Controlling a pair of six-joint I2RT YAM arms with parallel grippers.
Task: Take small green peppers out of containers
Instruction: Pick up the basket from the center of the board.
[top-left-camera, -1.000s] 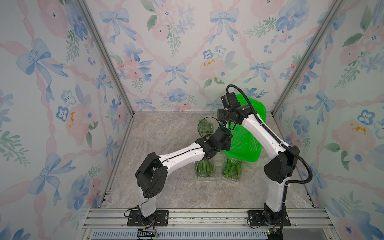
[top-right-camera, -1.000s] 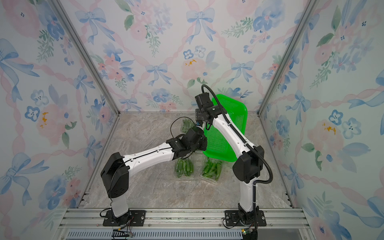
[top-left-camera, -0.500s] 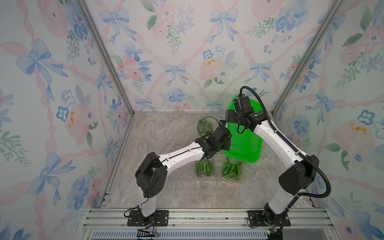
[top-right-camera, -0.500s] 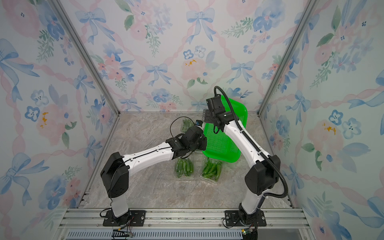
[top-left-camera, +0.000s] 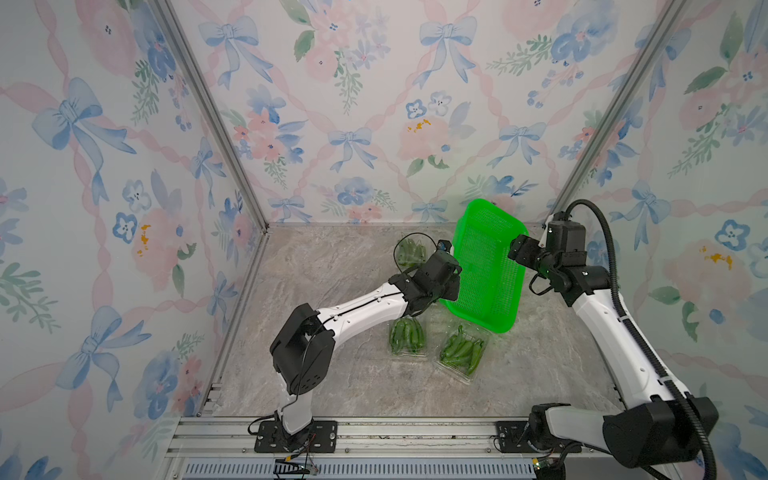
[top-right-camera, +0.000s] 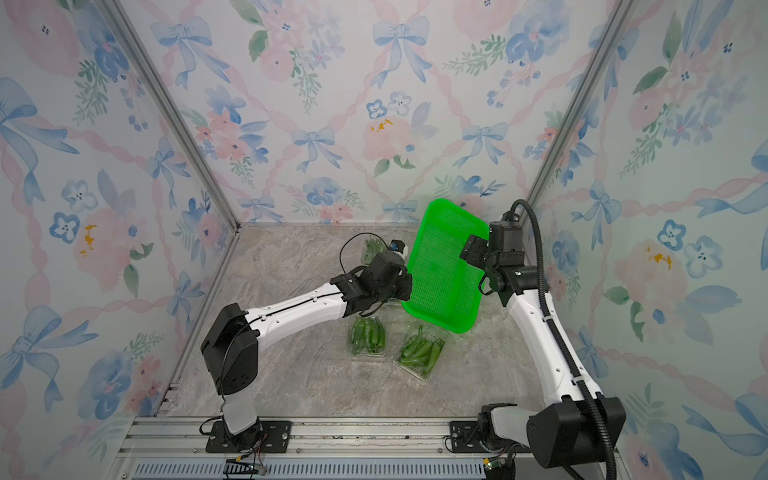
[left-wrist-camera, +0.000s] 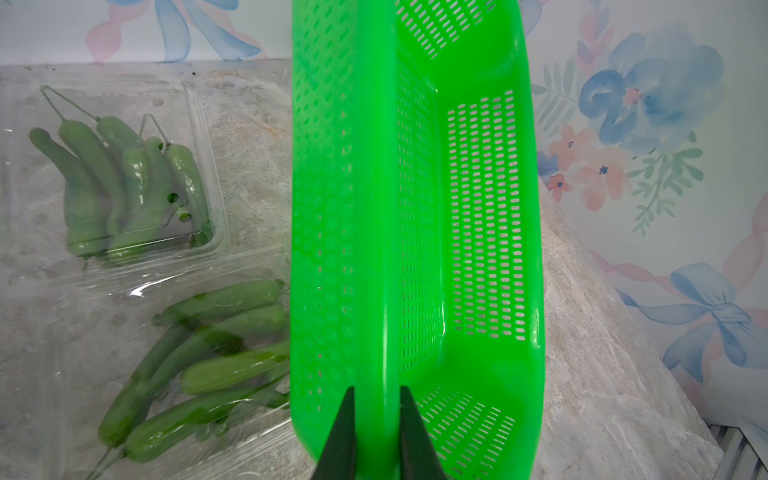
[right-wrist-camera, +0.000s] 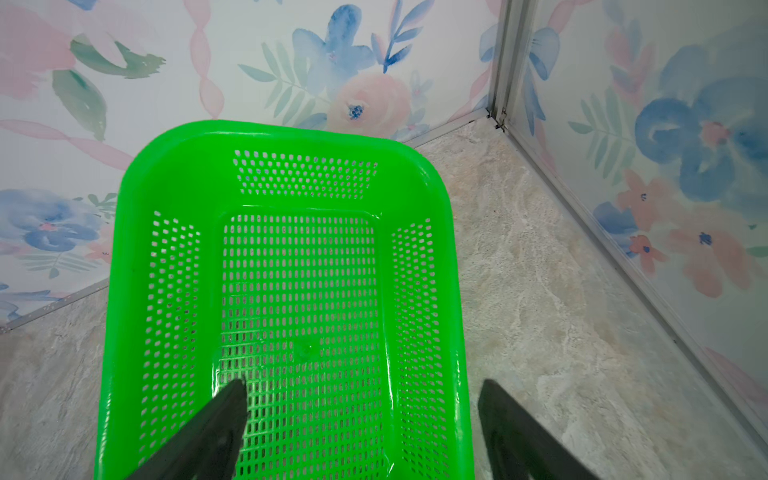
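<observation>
Floral walls (top-left-camera: 374, 104) on three sides, marbled counter (top-left-camera: 332, 266) below. Left arm (top-left-camera: 361, 307) stretches across the counter toward the back right. Right arm (top-left-camera: 606, 328) rises from the right side and bends in toward the middle.

Green perforated basket (top-left-camera: 486, 266) sits between the two arms, tilted steeply, open side facing the right arm. It looks the same in both top views (top-right-camera: 444, 270). Cannot tell if its low corner touches the counter.

Three clear containers (top-left-camera: 407, 338) show in a top view. Two lie side by side toward the front: one partly under the left arm, one just below the basket's low edge. The back container (top-left-camera: 409, 253) lies just behind the left wrist. The left wrist view shows two containers (left-wrist-camera: 112, 174) on the counter beside the basket's outer wall (left-wrist-camera: 332, 208).

Left hand (left-wrist-camera: 377, 392) is clamped tight on the basket rim, one finger inside and one outside. Right hand (right-wrist-camera: 362, 384) is spread wide and holds nothing. One finger (right-wrist-camera: 224, 415) is over the basket floor (right-wrist-camera: 299, 270), the other is outside past the side rim, with the wall between them. Contact cannot be told.

Peppers (top-left-camera: 405, 334) lie bunched inside the containers, stems visible, seen through clear plastic (left-wrist-camera: 124, 187).
</observation>
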